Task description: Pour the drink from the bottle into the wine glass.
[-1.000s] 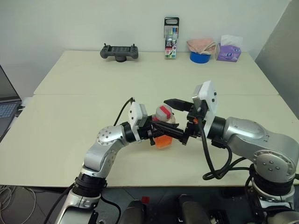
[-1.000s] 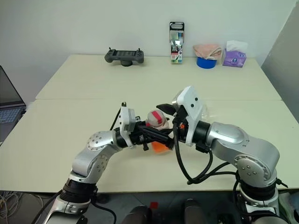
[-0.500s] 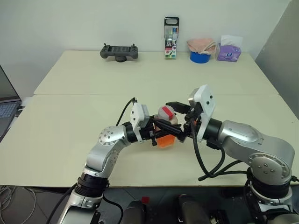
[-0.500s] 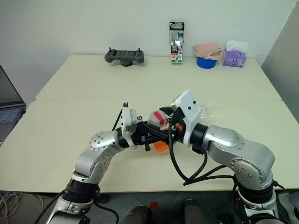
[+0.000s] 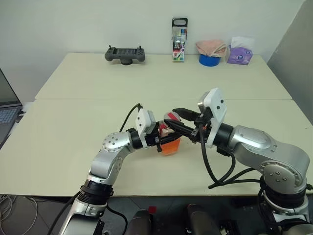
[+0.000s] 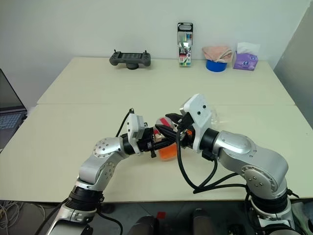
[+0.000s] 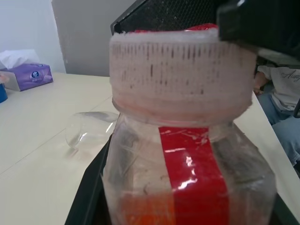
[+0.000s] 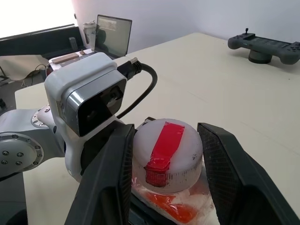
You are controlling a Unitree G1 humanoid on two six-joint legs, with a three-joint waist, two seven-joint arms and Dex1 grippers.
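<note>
The bottle (image 5: pixel 168 141), clear plastic with a red stripe label (image 7: pixel 194 168), stands upright just above the table's front middle. My left gripper (image 5: pixel 165 142) is shut on its body from the left. The drink (image 5: pixel 171 147), bright orange, fills its lower part. My right gripper (image 8: pixel 166 140) comes from the right, and its two black fingers (image 8: pixel 112 178) press on both sides of the white, red-taped cap (image 8: pixel 168 154). The wine glass (image 7: pixel 89 129) is clear and seems to lie on its side on the table beyond the bottle, behind my right wrist (image 6: pixel 216 116).
Along the far edge sit a black controller (image 5: pixel 124 54), a tall marker pack (image 5: pixel 179 40), a blue bowl with a cloth (image 5: pixel 210 54) and a purple tissue pack (image 5: pixel 239 53). A laptop (image 5: pixel 7 110) is at the left edge. A seated person (image 7: pixel 281 93) is beyond the table.
My right gripper's fingers have closed in from wide apart onto the bottle's cap. The left gripper has kept its hold on the bottle in nearly the same place.
</note>
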